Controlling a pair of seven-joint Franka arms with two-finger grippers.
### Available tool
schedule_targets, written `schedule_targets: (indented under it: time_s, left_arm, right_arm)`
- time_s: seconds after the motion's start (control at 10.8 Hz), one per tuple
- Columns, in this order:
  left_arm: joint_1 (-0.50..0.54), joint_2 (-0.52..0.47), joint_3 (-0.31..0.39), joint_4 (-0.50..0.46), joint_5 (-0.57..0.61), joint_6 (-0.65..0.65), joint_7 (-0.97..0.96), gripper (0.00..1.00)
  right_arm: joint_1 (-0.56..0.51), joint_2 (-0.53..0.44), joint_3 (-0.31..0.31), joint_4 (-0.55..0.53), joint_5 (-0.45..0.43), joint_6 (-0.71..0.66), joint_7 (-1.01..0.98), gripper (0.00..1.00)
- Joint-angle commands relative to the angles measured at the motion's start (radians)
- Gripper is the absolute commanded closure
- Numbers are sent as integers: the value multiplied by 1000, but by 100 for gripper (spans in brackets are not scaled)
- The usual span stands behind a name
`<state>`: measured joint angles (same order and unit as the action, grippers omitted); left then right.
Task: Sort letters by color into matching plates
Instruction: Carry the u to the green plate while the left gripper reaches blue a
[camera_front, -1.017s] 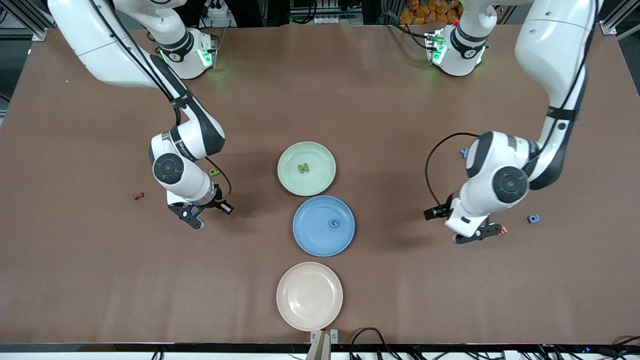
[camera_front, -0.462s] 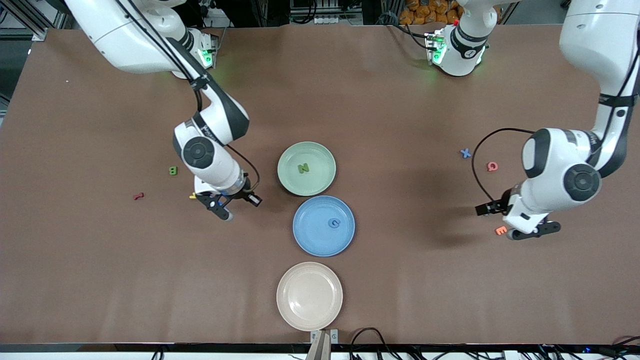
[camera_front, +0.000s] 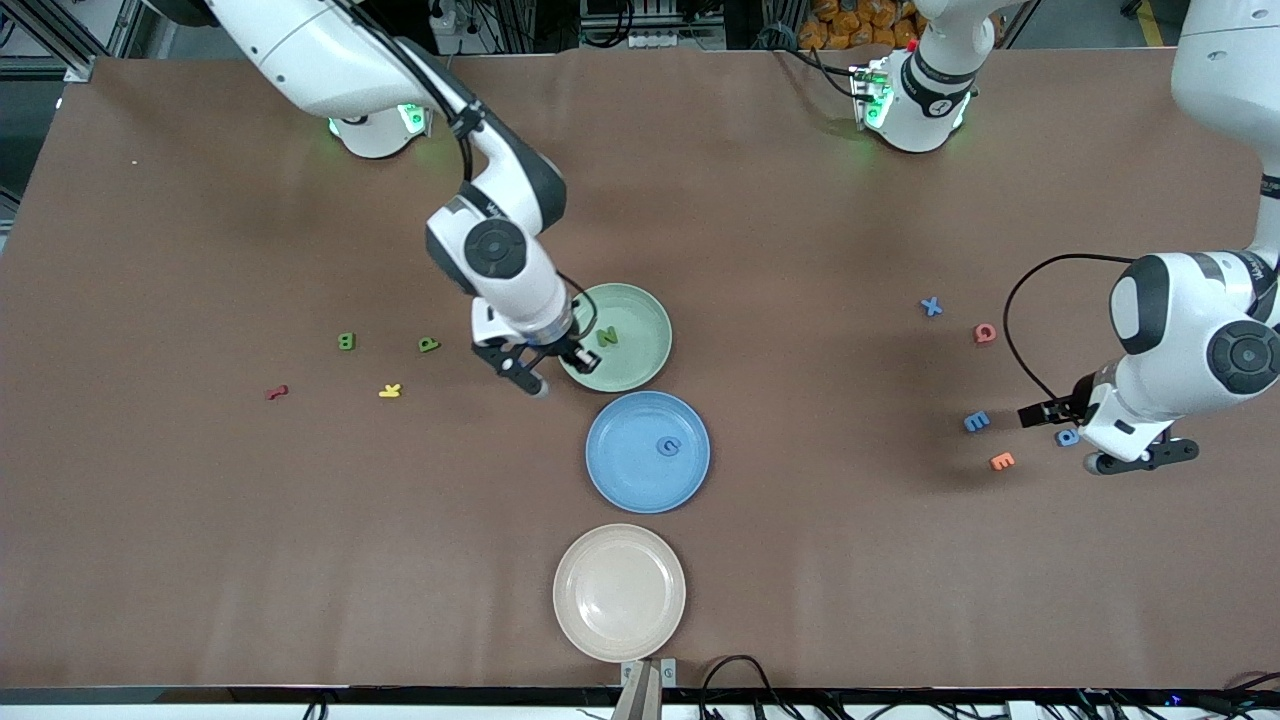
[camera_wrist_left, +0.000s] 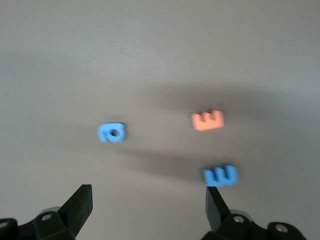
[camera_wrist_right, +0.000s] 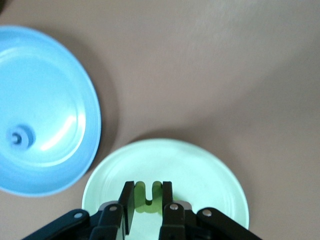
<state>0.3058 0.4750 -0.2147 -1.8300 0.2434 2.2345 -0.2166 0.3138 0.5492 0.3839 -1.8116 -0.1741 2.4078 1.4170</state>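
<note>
Two plates take our letters: our right gripper (camera_wrist_right: 147, 207), pinched on a green letter (camera_wrist_right: 148, 196), hangs over the pale green plate (camera_front: 640, 365), which already holds a green N (camera_front: 607, 337). The blue plate (camera_front: 620, 470), just nearer the camera, holds a blue letter (camera_front: 668, 446). Our left gripper (camera_wrist_left: 148, 206), spread wide and empty, hovers over a round blue letter (camera_wrist_left: 112, 132), a blue E (camera_wrist_left: 220, 175) and an orange E (camera_wrist_left: 208, 120).
</note>
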Motion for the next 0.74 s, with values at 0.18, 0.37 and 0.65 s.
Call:
schedule_targets:
  time_s: [0.18, 0.37, 0.65]
  left_arm:
    - [110, 25, -12, -98, 57, 169, 25, 0]
    - [145, 51, -12, -81, 47, 192, 5, 0]
    - [145, 135, -5, -11, 43, 192, -50, 0]
  right_arm:
    - [82, 50, -3, 6, -148, -3, 203, 100]
    - [99, 77, -3, 8, -202, 1, 249, 100]
    - [100, 96, -3, 9, -219, 7, 260, 100]
